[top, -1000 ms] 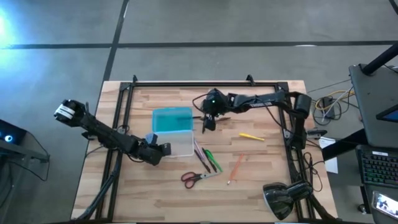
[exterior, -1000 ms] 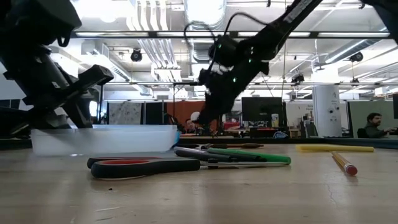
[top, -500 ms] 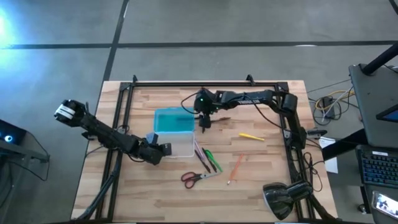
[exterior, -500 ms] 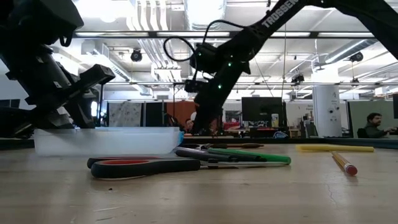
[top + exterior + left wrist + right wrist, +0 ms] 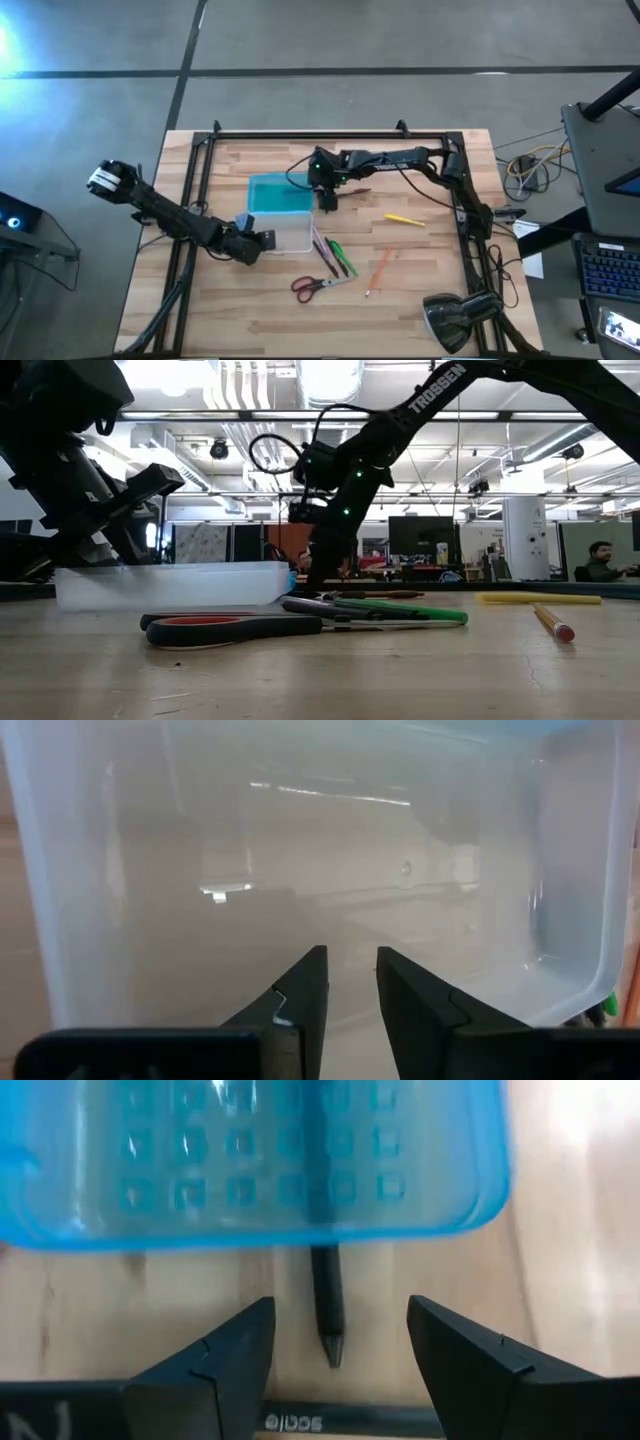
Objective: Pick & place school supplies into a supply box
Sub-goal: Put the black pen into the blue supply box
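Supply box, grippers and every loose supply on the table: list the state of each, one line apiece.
supply box: open, turquoise lid laid flat, tray looks empty
left gripper: jaws part open, empty, over the tray
right gripper: open, straddling a dark pen
dark pen: on the table, partly under the lid
scissors: lying closed
green marker: on the table
orange pencil: on the table
yellow stick: on the table

Bright overhead ceiling lights; low view backlit, arms silhouetted; wrist views soft.
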